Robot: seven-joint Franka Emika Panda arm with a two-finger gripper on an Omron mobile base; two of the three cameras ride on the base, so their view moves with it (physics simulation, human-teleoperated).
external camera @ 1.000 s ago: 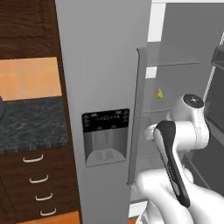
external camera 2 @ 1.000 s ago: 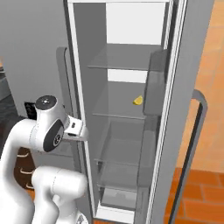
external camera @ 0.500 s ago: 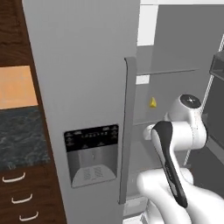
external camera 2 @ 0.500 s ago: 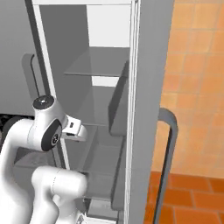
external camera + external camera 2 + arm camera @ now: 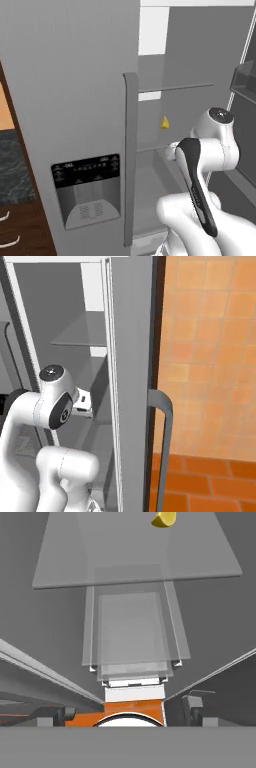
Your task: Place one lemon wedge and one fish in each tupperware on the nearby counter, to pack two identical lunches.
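Observation:
A yellow lemon wedge [image 5: 164,122] lies on a glass shelf [image 5: 175,89] inside the open fridge. In the hand view the lemon wedge [image 5: 163,519] sits at the top edge, on the far part of the glass shelf [image 5: 135,557]. My gripper [image 5: 122,712] points into the fridge, well short of the wedge. Its dark fingers [image 5: 192,706] stand wide apart, open, with nothing between them. The hand [image 5: 82,403] reaches past the door edge. A strip of the speckled counter [image 5: 9,162] shows at the far left. The tupperware and the fish are out of view.
The grey fridge door [image 5: 75,100] with its dispenser panel [image 5: 87,190] and long handle [image 5: 131,160] stands left of the arm. The other door [image 5: 132,381] with a curved handle [image 5: 162,446] is on the right, before an orange tiled wall [image 5: 210,356]. Clear drawers [image 5: 132,637] sit under the shelf.
The base has kept turning toward the fridge, so the whole scene has slid left and the fridge looms larger. The arm keeps its pose; the lemon wedge stays on its shelf.

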